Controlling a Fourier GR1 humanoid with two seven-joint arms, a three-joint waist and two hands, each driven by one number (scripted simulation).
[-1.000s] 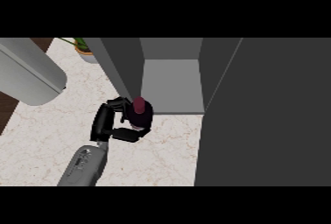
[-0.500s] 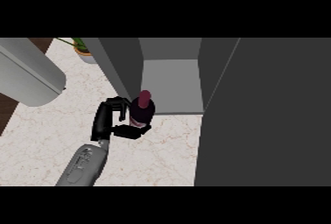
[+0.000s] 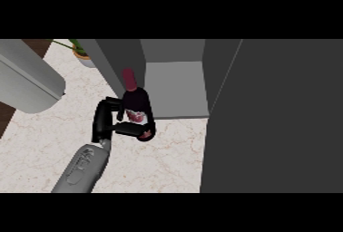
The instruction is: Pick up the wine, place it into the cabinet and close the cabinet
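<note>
The wine [image 3: 136, 105] is a dark bottle with a reddish cap, held off the counter [image 3: 40, 149] just in front of the cabinet [image 3: 175, 88]. Its long axis runs nearly straight toward the opening: cap leading, base trailing toward the robot. The neck already reaches up alongside the cabinet's left wall, while the body sits just left of the pale shelf floor.

The hand [image 3: 110, 122] visible here comes in from the lower left on a grey forearm (by its place in the view I take it for the left hand, though only one arm shows). Its fingers are curled round the lower body of the bottle, thumb side and fingers clasping it from the left, so the bottle lies to the hand's right and slightly ahead. The other hand is out of view.

The coming move, as I judge it, turns on that offset: the bottle must shift rightward as well as forward to clear the left wall. The dark door [image 3: 275, 118] stands open at right, still to be shut afterward.
</note>
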